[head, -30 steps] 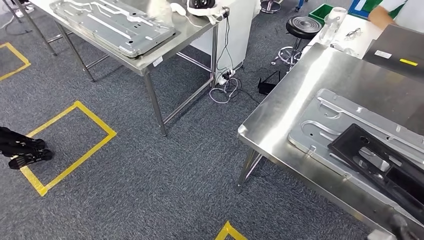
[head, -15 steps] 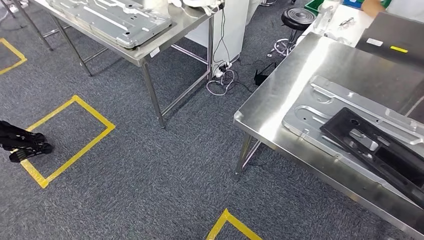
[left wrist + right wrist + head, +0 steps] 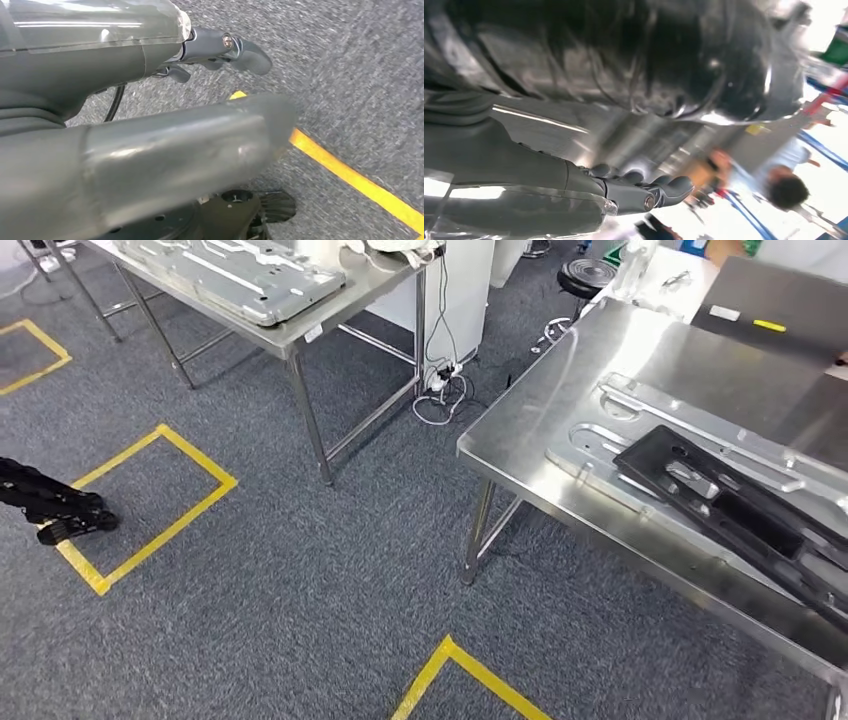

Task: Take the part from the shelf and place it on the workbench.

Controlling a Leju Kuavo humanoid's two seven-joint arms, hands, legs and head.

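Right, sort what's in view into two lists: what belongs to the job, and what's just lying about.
Job:
- black part
- workbench, with the grey metal plate under the part

Lying about:
- second steel table carrying another plate
- black stool
- cables on the floor
- yellow floor tape

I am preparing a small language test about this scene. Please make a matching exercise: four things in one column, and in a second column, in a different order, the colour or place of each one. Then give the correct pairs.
Things:
1. black part
2. tape lines
3. round stool
4. white cables

Places or colours:
A. yellow, on the carpet
B. on the floor beside the white cabinet
C. lying on a grey metal plate on the workbench
D. standing beyond the far end of the workbench

Pairs: 1-C, 2-A, 3-D, 4-B
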